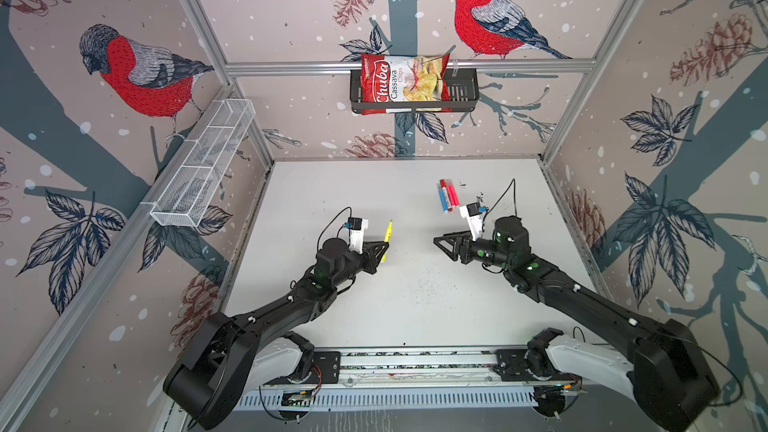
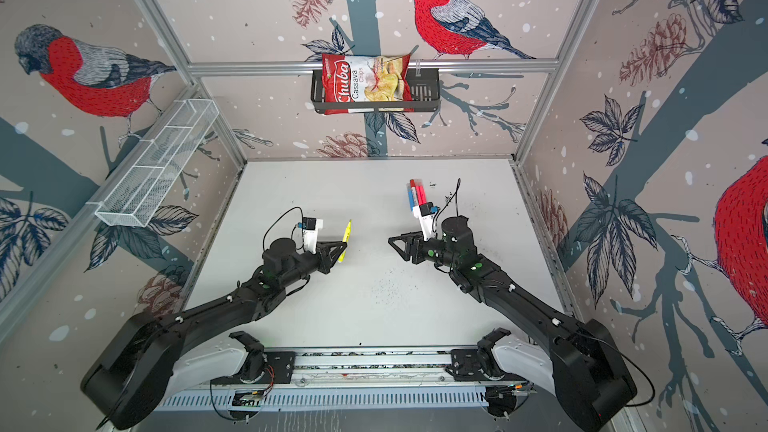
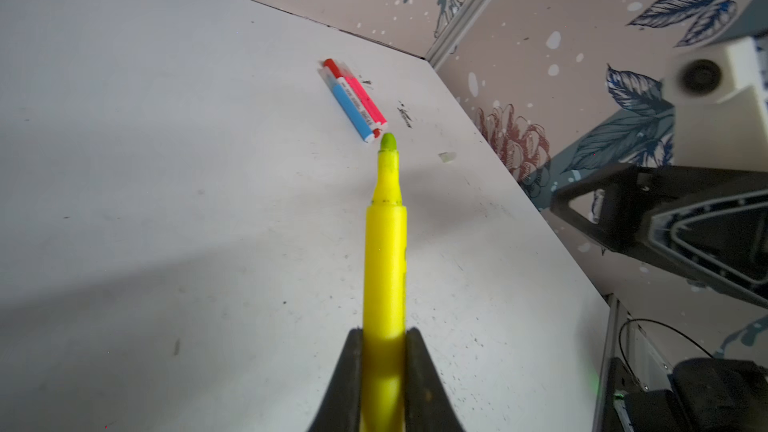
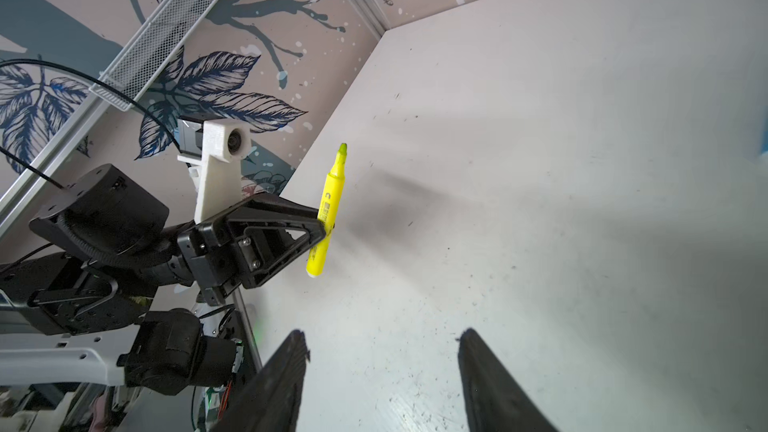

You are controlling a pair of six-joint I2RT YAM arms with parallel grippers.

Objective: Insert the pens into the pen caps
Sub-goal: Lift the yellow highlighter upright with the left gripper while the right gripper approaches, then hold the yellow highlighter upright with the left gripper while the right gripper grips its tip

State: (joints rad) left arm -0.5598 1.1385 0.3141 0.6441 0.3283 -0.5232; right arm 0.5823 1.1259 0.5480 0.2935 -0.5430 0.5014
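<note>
My left gripper is shut on the lower barrel of a yellow pen. It holds the pen above the table, and the pen's bare greenish tip points toward the back wall. In the right wrist view the same yellow pen sticks out across the left gripper's jaws. My right gripper faces it from the right, open and empty. At the back right lie a blue pen and a pink pen side by side, with pen caps on. One of the pen caps is red. A small whitish cap-like piece lies near them.
A black wire basket on the back wall holds a chips bag. A white mesh shelf runs along the left wall. Ink specks mark the white table. The arms' base rail lines the front edge.
</note>
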